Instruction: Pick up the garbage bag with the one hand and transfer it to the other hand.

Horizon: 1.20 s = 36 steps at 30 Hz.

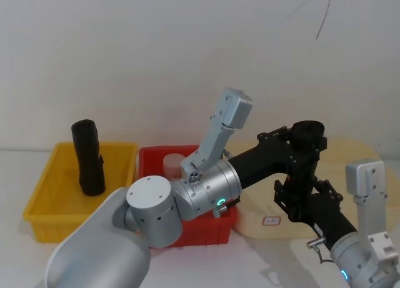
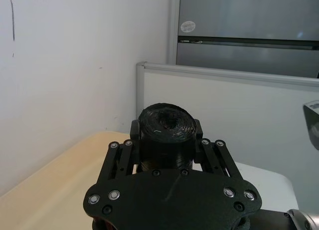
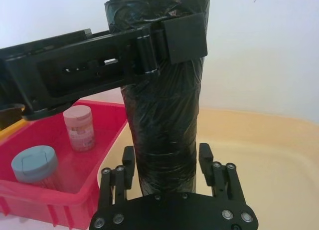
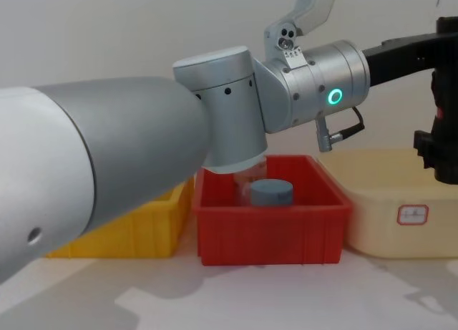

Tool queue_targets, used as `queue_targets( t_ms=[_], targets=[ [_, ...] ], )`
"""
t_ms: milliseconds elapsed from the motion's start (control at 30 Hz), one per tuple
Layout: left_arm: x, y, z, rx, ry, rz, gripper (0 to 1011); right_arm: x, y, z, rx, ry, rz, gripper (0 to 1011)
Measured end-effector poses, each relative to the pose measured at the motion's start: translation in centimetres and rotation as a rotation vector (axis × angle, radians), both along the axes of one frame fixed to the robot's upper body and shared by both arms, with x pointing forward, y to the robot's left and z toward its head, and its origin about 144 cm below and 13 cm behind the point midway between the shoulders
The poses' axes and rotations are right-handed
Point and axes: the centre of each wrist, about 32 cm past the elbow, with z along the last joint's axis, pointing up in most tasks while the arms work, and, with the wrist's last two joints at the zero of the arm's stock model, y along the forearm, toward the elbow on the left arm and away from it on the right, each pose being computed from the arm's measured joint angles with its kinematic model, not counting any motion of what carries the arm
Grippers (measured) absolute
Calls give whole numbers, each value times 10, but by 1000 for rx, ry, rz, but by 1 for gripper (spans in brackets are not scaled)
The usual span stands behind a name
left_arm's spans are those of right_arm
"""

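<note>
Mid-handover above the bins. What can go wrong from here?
1. The left gripper clamps only the top of the bag, and the right gripper sits around its lower end. If the left lets go before the right grips firmly, the bag likely drops toward the cream bin.
2. The bag's wrap is wrinkled plastic, so it may slip or tilt in a low grip.
3. The grippers are stacked close, so pulling away could knock them together.

Left arm's a fat silver-grey tube (image 4: pixel 107 151) with round capped joints. Glowing green ring light (image 4: pixel 334 96) at about 2 o'clock in chest view, thin black cable loop (image 4: pixel 353 129) just under it. Matte black angular left gripper (image 2: pixel 166 132), shiny silver screws (image 2: pixel 114 194) everywhere.
</note>
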Motion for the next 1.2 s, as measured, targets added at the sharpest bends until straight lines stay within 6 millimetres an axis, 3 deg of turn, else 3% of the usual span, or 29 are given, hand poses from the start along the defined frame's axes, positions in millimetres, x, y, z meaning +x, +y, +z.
queue_targets(
  t_ms=[367, 867, 1200],
  targets=[
    [0, 0, 0, 0, 0, 0, 533, 5, -1, 1, 20, 6, 13, 506],
    [0, 0, 0, 0, 0, 0, 547, 7, -2, 0, 30, 0, 16, 505],
    [0, 0, 0, 0, 0, 0, 832, 7, -4, 0, 29, -6, 13, 505]
  ],
)
